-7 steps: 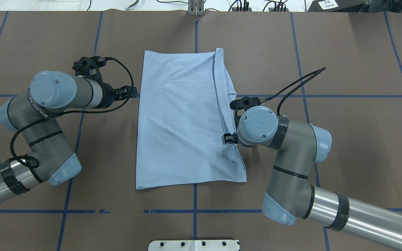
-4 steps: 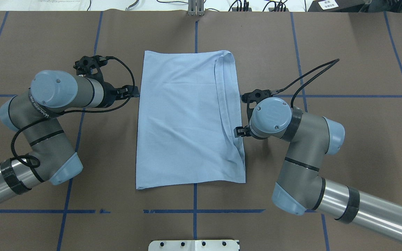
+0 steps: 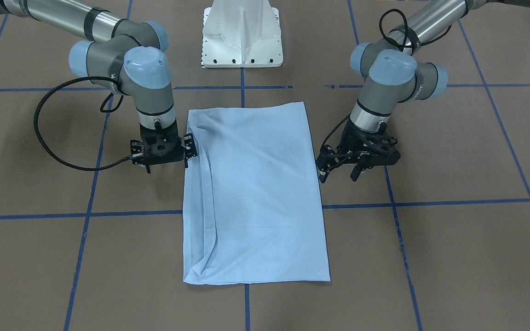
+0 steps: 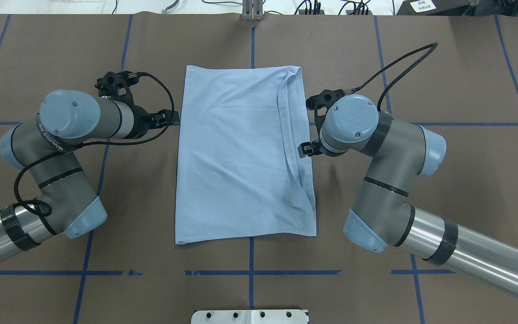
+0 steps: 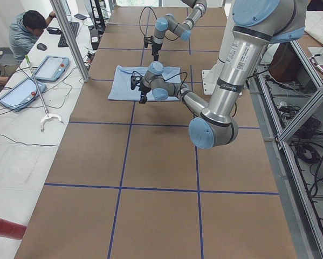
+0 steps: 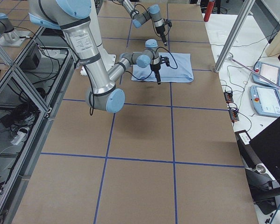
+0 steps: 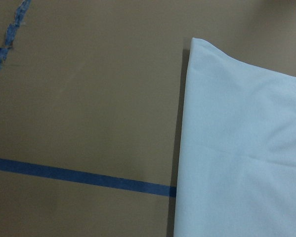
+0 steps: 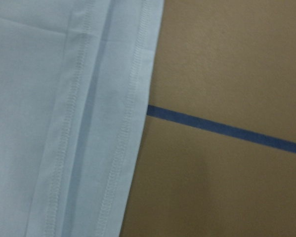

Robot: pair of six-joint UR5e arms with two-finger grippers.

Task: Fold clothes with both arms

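Left arm (image 4: 56, 180) and right arm (image 4: 385, 180): polished silver tubes, grey joint housings, rounded light blue caps with small screws. Black tape bands wrap the tubes. A braided black cable (image 3: 35, 120) loops from each wrist. White lettering runs along one left-arm housing. Left tool (image 3: 337, 175) and right tool (image 3: 167, 164): black, two-fingered. White pedestal (image 3: 242, 32), with a row of bolt holes.

The table (image 4: 466, 67) is carrying a brown covering, with blue tape lines (image 4: 286, 272) crossing it in a grid. A light blue cloth, spread out in a rectangle, is lying flat at its middle, and a white pedestal base (image 3: 242, 32) is standing near one short end.
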